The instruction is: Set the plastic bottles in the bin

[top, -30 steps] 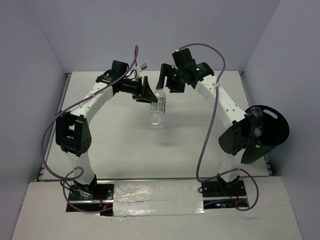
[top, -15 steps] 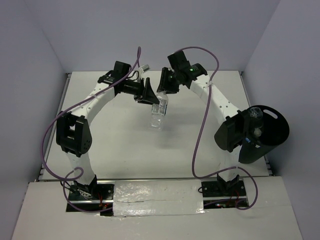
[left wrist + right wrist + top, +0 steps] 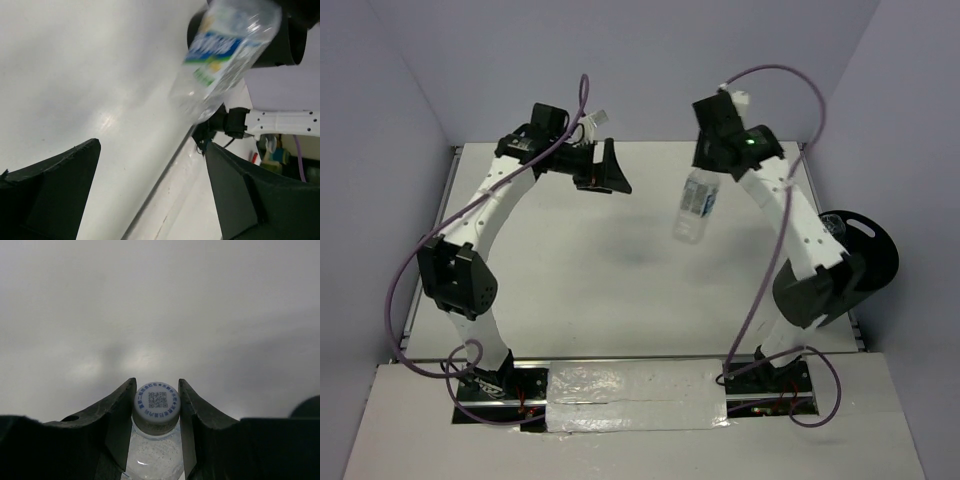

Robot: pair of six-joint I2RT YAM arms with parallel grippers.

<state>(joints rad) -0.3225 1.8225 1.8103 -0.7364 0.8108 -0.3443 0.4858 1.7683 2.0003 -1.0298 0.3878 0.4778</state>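
Our right claw (image 3: 706, 166) is clamped on the cap end of the labelled bottle (image 3: 693, 207), which hangs above the table (image 3: 570, 270) neck up, base tilted toward near-left. The bin (image 3: 865, 255) sits well apart at the table's right edge, beside this arm's own elbow, so we'd expect a rightward swing next. Left claw (image 3: 612, 167) is spread apart and empty.

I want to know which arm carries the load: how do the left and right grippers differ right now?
The left black two-finger gripper is open and empty; the right black two-finger gripper is shut at the white cap of the clear, blue-green-labelled plastic bottle. The left is over the white table's back middle; the right is nearer the black round bin. Both are off the table.
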